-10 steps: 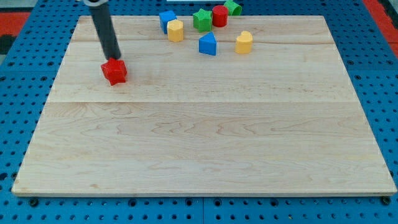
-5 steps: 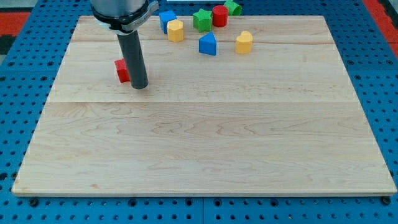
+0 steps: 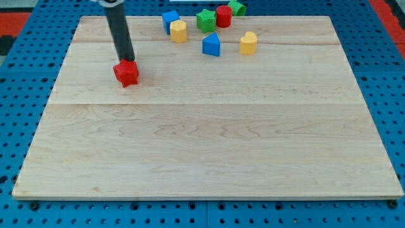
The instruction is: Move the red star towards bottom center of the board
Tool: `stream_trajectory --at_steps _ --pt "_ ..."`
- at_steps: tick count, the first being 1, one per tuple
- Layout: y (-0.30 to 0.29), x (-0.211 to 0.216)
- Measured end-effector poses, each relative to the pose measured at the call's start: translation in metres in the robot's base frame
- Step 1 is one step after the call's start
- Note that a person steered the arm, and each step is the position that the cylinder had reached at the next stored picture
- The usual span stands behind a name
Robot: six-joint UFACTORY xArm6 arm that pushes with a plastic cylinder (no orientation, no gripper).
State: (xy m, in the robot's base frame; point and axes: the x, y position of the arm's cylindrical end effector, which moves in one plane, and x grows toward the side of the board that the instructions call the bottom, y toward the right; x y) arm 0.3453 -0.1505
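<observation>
In the camera view, the dark straight rod came down from the view's top left, and my tip (image 3: 128,61) stood right at the upper edge of the red star-shaped block (image 3: 127,73), touching it or very nearly so. The arm carried no gripper, so nothing was grasped; the rod only met the block from the side toward the view's top. The red star lay on the pale wooden board (image 3: 209,145) in its upper left part, far from the bottom centre, with bare wood all round it.

Along the board's top edge sat the other blocks, well apart from the star. A blue cube-like block (image 3: 169,19) stood just beside a yellow hexagonal block (image 3: 178,30). To the view's right of these were a green star-shaped block (image 3: 205,20) and a red cylindrical block (image 3: 223,16), close together, with another green block (image 3: 236,7) at the very top edge, its shape unclear. Below them lay a blue block with a pointed top (image 3: 212,44) and a yellow rounded block (image 3: 248,43). The board rested on a blue perforated table (image 3: 25,101).
</observation>
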Motion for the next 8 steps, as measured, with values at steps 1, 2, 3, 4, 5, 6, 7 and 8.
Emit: stream_trajectory --at_steps 1,2,3,4,5,6,7,8 --pt "0.031 0.060" --pt "-0.020 0.042" --pt "-0.043 0.071" --pt "0.024 0.090" --pt "0.073 0.089" --pt "0.081 0.096" --pt "0.116 0.173" --pt "0.114 0.189"
